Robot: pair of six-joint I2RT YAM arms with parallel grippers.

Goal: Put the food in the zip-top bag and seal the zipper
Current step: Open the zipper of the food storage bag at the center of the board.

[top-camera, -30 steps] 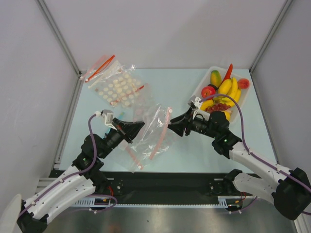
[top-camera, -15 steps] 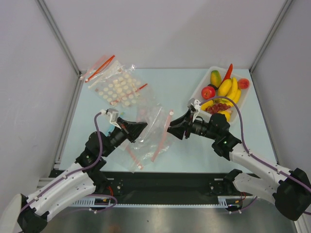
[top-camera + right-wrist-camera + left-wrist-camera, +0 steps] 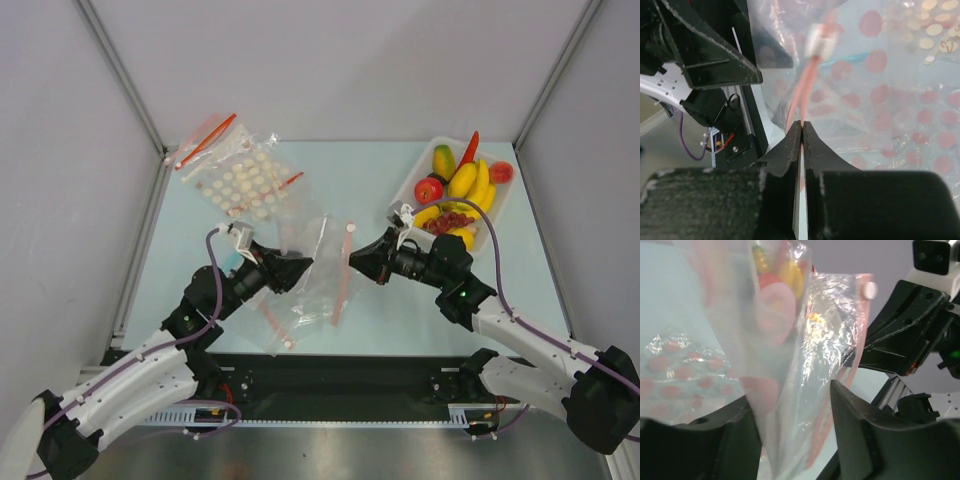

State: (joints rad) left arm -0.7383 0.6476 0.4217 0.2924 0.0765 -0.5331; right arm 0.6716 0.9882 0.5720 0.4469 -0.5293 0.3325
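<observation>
Spreading the zip-top bag [image 3: 318,262] mouth for loading.
Clamped tight on zipper [image 3: 342,282] with right gripper [image 3: 801,123]; straddling film wide-jawed with left gripper [image 3: 790,392]; pull evenly, gently, without tearing.

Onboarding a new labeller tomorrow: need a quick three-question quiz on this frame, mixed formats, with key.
1. True or false: the food is already inside the zip-top bag.
2. The right tool is shut on: A) a banana B) the zipper C) a chili.
3. Fill in: the left tool is ___, with bag film between its fingers.
Key: 1 false, it lies in the white tray. 2 B. 3 open.
</observation>
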